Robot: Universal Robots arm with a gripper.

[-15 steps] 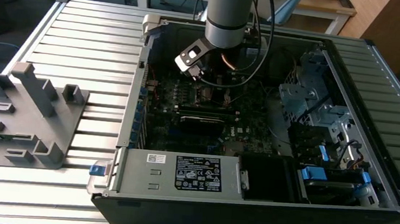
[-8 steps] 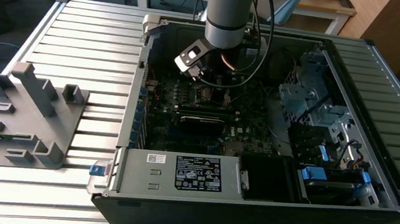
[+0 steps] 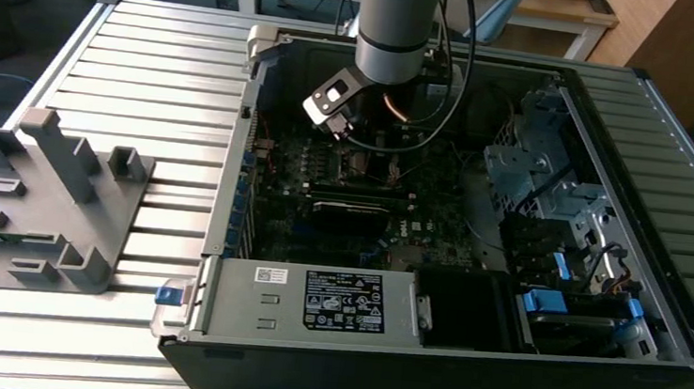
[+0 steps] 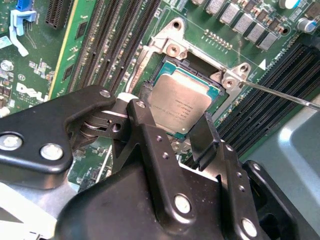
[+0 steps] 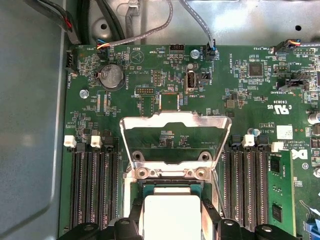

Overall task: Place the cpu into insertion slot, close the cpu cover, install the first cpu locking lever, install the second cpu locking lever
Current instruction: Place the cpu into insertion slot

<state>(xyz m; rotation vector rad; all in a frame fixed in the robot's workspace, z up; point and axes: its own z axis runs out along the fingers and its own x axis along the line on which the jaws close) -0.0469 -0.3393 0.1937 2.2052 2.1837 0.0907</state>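
The cpu (image 4: 179,102), a square chip with a silver-grey face, lies in the insertion slot (image 4: 176,65) on the green motherboard. My gripper (image 4: 172,117) straddles it, and its black fingers (image 4: 144,112) press against two opposite edges of the chip. In the first wrist view the cpu (image 5: 170,215) sits between the same fingers (image 5: 134,220). Beyond it the cpu cover (image 5: 175,119), a silvery frame with a large window, stands swung up and open. A thin wire locking lever (image 4: 280,93) sticks out beside the slot. In the exterior view my gripper (image 3: 342,128) reaches down into the open computer case.
Black memory slots (image 5: 92,185) flank the slot on both sides. Cables (image 5: 145,32) run along the case wall. A grey power-supply box (image 3: 312,300) and drive bays (image 3: 550,184) fill the case's other parts. A grey fixture (image 3: 39,196) stands on the slatted table at the exterior view's left.
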